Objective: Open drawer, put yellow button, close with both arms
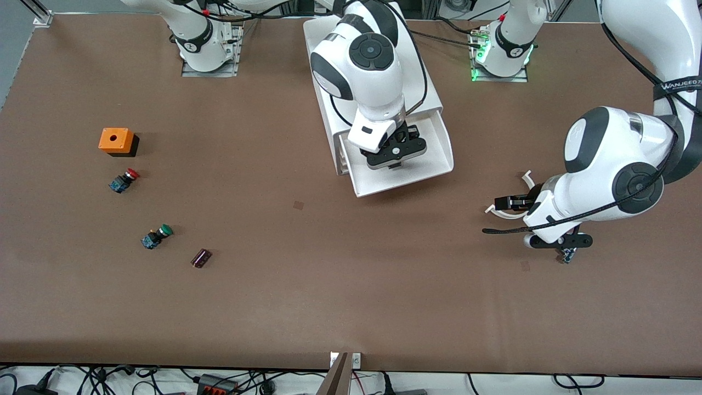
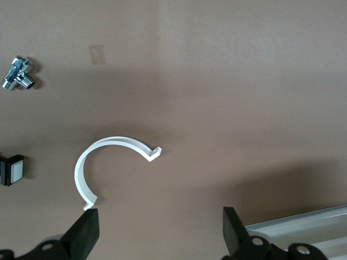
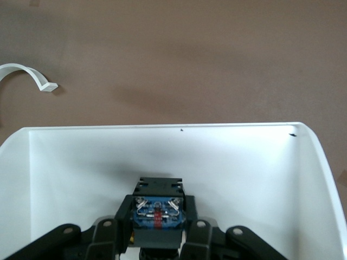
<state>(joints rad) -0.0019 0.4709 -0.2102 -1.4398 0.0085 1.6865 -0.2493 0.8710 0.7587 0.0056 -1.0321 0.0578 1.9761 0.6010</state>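
Button (image 3: 156, 214): blue base showing, clamped between the closed fingers of the right gripper (image 1: 396, 155), held over the inside of the open drawer (image 1: 439, 144); cap hidden. Drawer: top one, pulled out of the white cabinet (image 1: 324, 99), its floor directly under the fingertips. Left gripper (image 2: 160, 227): over bare table toward the left arm's end, fingers (image 2: 87, 230) spread wide, holding nothing; a white curved clip (image 2: 103, 162) lies on the table just ahead of the fingertips. Elsewhere: red button (image 1: 124, 180), green button (image 1: 156, 236), orange box (image 1: 115, 140).
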